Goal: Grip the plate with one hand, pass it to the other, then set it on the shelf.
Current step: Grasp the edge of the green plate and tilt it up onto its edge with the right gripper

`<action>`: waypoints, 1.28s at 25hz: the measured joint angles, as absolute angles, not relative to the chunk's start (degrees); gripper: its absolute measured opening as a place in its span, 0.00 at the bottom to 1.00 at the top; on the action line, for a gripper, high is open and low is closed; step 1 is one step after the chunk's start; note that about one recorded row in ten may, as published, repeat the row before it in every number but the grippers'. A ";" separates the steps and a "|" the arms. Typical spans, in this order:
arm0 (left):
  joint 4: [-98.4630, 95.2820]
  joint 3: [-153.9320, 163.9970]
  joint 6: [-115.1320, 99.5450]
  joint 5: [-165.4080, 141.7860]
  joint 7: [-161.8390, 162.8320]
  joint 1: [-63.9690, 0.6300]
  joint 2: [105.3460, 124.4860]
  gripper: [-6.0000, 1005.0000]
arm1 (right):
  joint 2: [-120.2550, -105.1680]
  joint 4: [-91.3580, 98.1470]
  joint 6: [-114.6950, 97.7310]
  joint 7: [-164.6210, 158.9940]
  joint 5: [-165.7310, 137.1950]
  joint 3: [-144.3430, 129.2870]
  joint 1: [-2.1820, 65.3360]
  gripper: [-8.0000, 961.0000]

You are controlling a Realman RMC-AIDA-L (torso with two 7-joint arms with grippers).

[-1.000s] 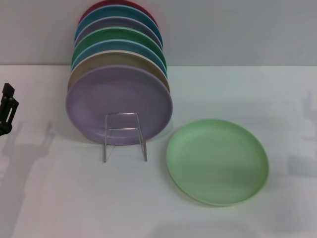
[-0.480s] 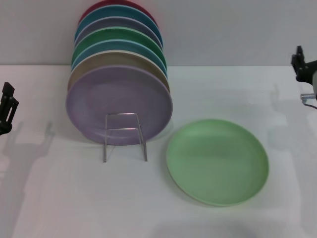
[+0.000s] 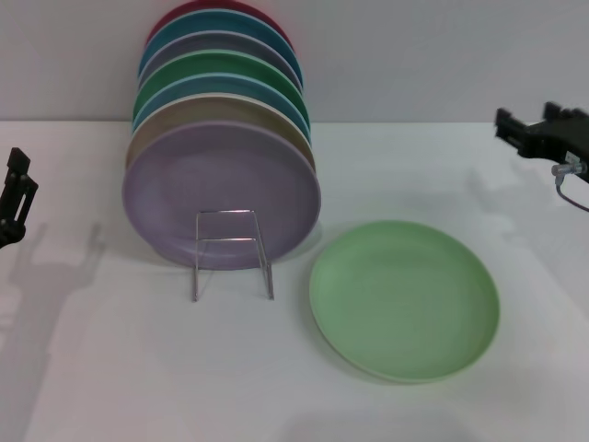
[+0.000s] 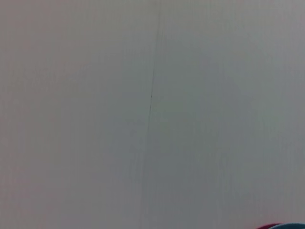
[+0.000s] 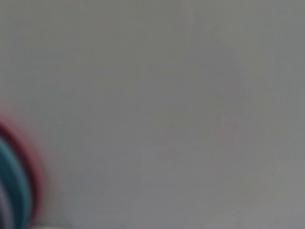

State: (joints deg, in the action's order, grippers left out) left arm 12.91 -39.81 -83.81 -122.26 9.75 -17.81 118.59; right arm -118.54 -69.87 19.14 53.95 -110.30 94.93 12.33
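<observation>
The pale mint-green plate (image 3: 405, 299) lies flat on the white table, right of centre. The shelf, a thin silver wire rack (image 3: 232, 253), stands left of it, with its squarish looped front in front of a lilac plate (image 3: 221, 189). My right gripper (image 3: 526, 124) is open and empty, in the air at the right edge, above and behind the plate. My left gripper (image 3: 17, 198) is at the far left edge, well away from the rack. Neither wrist view shows the mint plate or the rack.
Several upright plates (image 3: 221, 83) in red, blue, dark green and tan stand in a row behind the lilac one. A grey wall closes the back. Blurred red and teal plate rims (image 5: 19, 186) show in the right wrist view.
My right gripper has come into view from the right edge and moved left and slightly down toward the table. The left gripper, plate and rack have not moved.
</observation>
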 joint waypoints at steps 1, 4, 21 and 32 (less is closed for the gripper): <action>12.95 -39.81 -83.81 -122.24 9.75 -18.05 118.64 0.74 | -118.54 -69.87 19.14 53.95 -110.30 94.94 12.33 0.70; 13.12 -39.81 -83.82 -122.26 9.75 -18.22 118.68 0.74 | -118.39 -70.70 32.29 48.24 -117.52 102.23 15.42 0.70; 13.28 -40.01 -83.85 -122.25 10.06 -18.98 118.72 0.74 | -117.55 -75.08 74.85 24.45 -144.18 114.74 30.37 0.70; 13.27 -40.44 -83.93 -121.84 10.18 -19.01 118.70 0.74 | -116.99 -70.81 80.32 21.00 -148.08 115.93 33.12 0.69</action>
State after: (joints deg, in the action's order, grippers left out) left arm 13.27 -40.44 -83.93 -121.84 10.18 -19.01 118.70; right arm -116.99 -70.81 80.32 21.00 -148.08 115.93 33.12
